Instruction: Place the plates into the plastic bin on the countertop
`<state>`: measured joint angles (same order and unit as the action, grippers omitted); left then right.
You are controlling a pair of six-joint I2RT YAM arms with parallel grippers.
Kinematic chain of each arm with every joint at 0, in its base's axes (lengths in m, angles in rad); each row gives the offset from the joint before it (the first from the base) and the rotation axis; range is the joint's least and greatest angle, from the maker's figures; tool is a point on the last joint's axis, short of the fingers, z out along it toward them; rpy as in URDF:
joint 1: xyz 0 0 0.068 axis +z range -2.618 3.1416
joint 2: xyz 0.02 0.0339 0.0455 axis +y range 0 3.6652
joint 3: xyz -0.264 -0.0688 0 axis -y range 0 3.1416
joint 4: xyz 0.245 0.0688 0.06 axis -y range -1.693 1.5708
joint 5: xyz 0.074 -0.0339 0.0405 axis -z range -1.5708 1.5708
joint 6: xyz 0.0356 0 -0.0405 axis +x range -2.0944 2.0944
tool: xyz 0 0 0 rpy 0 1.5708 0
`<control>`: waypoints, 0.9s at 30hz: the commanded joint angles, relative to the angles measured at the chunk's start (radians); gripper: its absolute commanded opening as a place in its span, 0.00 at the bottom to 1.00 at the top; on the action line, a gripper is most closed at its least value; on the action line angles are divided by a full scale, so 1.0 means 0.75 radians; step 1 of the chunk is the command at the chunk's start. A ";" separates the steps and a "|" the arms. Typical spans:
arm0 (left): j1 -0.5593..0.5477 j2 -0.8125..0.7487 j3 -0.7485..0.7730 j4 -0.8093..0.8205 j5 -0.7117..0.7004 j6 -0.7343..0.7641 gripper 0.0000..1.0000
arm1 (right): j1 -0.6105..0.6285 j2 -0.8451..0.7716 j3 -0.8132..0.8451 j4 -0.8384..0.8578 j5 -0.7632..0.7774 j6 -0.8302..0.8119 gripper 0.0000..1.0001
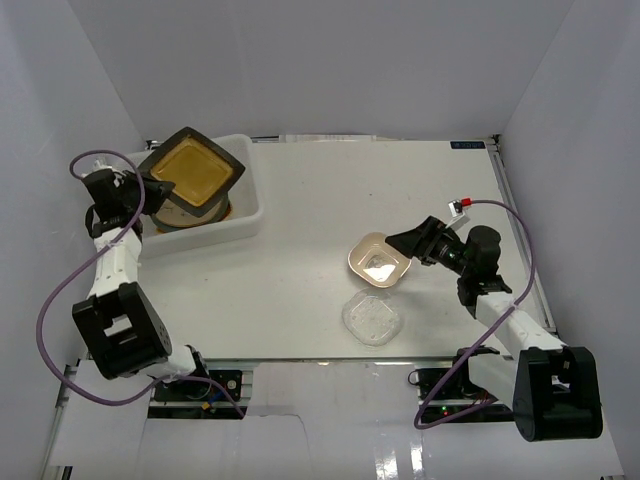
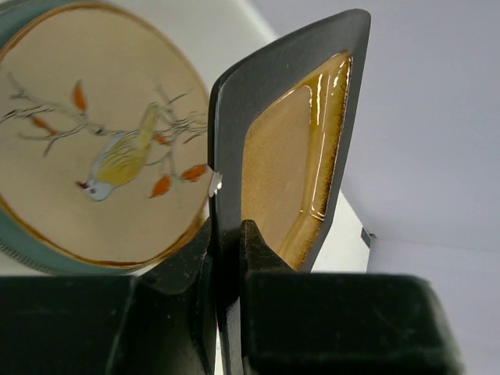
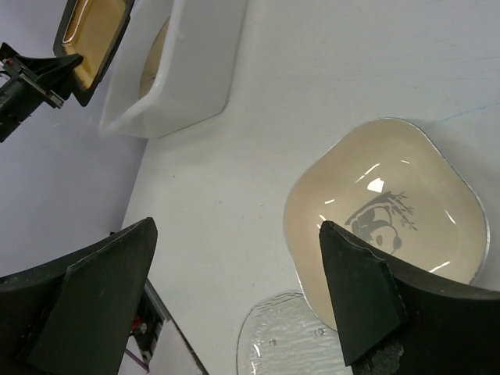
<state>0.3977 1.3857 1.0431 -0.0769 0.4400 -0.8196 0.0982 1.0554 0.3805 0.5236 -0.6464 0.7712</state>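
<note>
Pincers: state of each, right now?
Left pincer: shut on the black plate.
Right pincer: open, empty, beside the bowl.

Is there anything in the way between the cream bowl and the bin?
Nothing visible lies on the table between bowl and bin. Over the bin, though, the left pincer holds the black plate.

Glossy amber glaze, matt black rim: square plate (image 2: 281, 156); bowl (image 3: 383, 203) glossy; clear dish (image 3: 289, 344) seemingly textured.
</note>
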 commanded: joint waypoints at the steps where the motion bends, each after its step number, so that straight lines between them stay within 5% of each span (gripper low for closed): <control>1: 0.008 0.062 0.039 0.090 0.007 -0.065 0.00 | 0.006 -0.039 0.022 -0.151 0.142 -0.142 0.90; 13: 0.016 0.245 0.151 -0.030 -0.261 0.097 0.04 | 0.006 0.055 -0.033 -0.220 0.402 -0.186 0.86; 16: 0.016 0.286 0.159 -0.045 -0.274 0.109 0.36 | 0.006 0.092 -0.039 -0.228 0.463 -0.196 0.87; 17: 0.018 0.290 0.157 -0.047 -0.278 0.113 0.58 | 0.006 0.104 -0.035 -0.232 0.485 -0.198 0.88; 20: 0.014 0.251 0.141 -0.047 -0.310 0.131 0.94 | 0.006 0.180 -0.023 -0.224 0.502 -0.194 0.89; 27: -0.107 0.130 0.143 -0.163 -0.727 0.320 0.98 | 0.063 0.305 0.016 -0.232 0.549 -0.208 0.87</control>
<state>0.3668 1.5871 1.1152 -0.1997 0.0631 -0.6605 0.1192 1.2682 0.3573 0.3389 -0.2718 0.6460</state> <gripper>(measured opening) 0.977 0.874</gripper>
